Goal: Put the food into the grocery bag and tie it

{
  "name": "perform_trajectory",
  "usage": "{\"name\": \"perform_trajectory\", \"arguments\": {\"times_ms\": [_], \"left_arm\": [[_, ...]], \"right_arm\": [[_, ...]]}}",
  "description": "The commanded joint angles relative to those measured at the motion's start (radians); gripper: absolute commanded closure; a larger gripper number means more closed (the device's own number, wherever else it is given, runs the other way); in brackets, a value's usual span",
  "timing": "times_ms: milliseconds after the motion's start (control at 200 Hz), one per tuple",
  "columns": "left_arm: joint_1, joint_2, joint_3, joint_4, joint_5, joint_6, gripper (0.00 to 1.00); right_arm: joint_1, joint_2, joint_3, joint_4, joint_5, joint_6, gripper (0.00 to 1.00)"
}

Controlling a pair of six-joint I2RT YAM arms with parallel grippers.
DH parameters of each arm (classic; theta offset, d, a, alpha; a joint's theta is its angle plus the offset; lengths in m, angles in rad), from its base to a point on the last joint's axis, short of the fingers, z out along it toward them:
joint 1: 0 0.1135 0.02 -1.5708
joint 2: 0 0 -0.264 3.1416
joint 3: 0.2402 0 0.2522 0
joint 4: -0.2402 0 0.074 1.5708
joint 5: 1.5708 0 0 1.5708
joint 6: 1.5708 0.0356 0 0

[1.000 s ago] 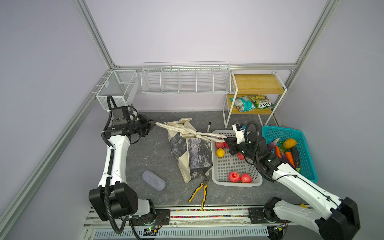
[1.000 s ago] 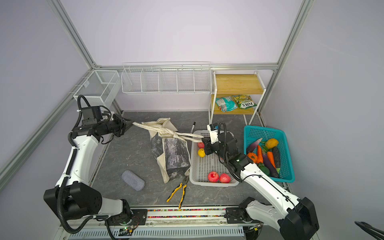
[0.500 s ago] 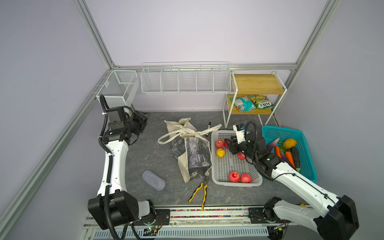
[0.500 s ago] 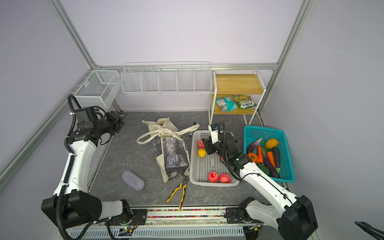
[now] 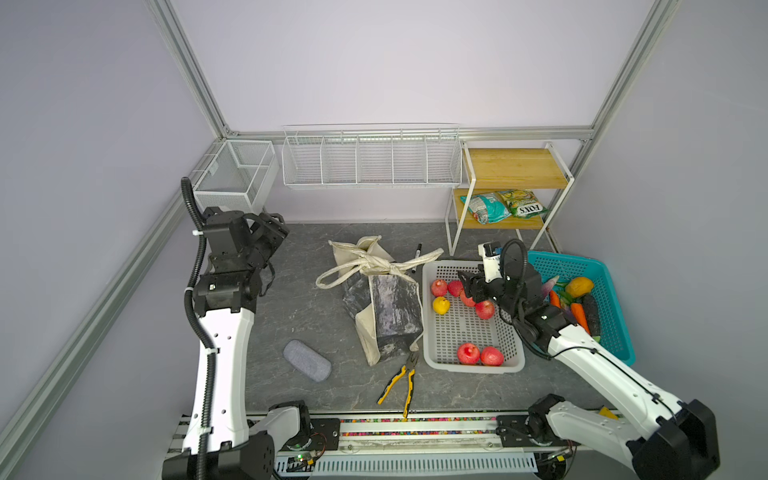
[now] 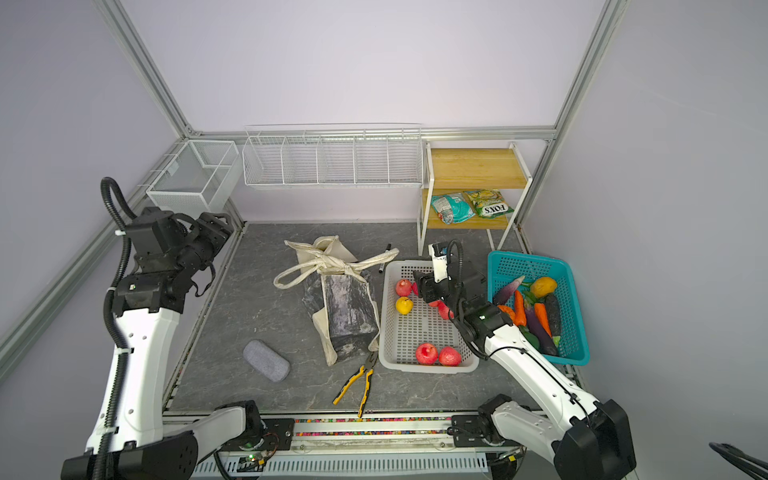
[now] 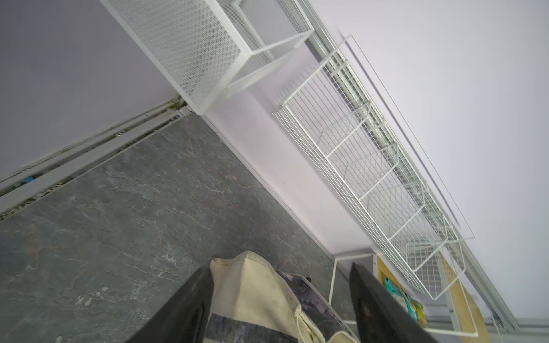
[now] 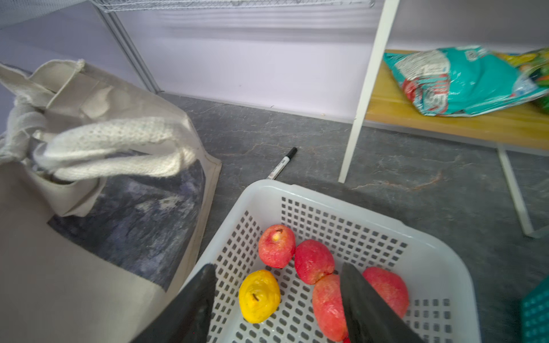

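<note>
Nearest you, at the bottom centre in both top views, the yellow-handled pliers (image 5: 399, 382) lie on the grey table (image 5: 316, 316), with a grey pouch (image 5: 306, 365) to their left. Just above them, right of centre, the white basket (image 5: 473, 366) holds two red apples (image 5: 468, 353) at its near end, and more apples and a yellow fruit (image 5: 441, 305) at its far end.

Your right gripper (image 8: 277, 268) hangs over that far end with its jaws spread wide and nothing between them.

The grocery bag (image 5: 392, 311) sits at the centre of the frame, just left of the white basket. Its cream handles (image 5: 374, 264) are knotted on top, and one loop falls to the left. A black marker (image 5: 417, 257) lies just beyond the knot.

At the right edge, the teal basket (image 5: 557, 258) holds vegetables (image 5: 575, 311).

Your left gripper (image 7: 279, 267) is at the left of the frame near the far corner, well apart from the bag. Its jaws are wide and it holds nothing.

Farthest off, at the upper right, two packets (image 5: 488, 208) lie on the lower board of the wooden shelf (image 5: 515, 168). A wire rack (image 5: 370, 166) runs along the back wall.
</note>
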Motion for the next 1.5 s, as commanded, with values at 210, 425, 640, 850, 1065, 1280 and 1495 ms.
{"name": "perform_trajectory", "arguments": {"times_ms": [210, 425, 640, 850, 1065, 1280, 1495], "left_arm": [[-0.122, -0.138, -0.474, 0.461, -0.555, 0.362, 0.15], [-0.125, -0.145, -0.781, 0.866, -0.626, 0.571, 0.0], [-0.108, -0.022, -0.913, 1.07, -0.648, 0.581, 0.01], [-0.1, 0.118, -0.964, 1.148, -0.622, 0.53, 0.0], [-0.1, 0.203, -1.012, 1.245, -0.585, 0.482, 0.0], [-0.097, 0.34, -1.009, 1.435, -0.535, 0.563, 0.0], [-0.099, 0.353, -0.996, 1.423, -0.407, 0.606, 0.01]], "right_arm": [[-0.159, -0.087, -0.147, 0.17, 0.145, -0.09, 0.0], [-0.362, -0.018, -0.234, 0.316, 0.147, -0.115, 0.11], [-0.484, 0.104, -0.313, 0.488, 0.098, -0.129, 0.11], [-0.51, 0.224, -0.323, 0.598, 0.029, -0.146, 0.12], [-0.509, 0.205, -0.386, 0.599, -0.014, -0.105, 0.12], [-0.51, 0.346, -0.431, 0.802, 0.016, -0.096, 0.12], [-0.496, 0.476, -0.45, 0.967, -0.001, -0.121, 0.12]]}}
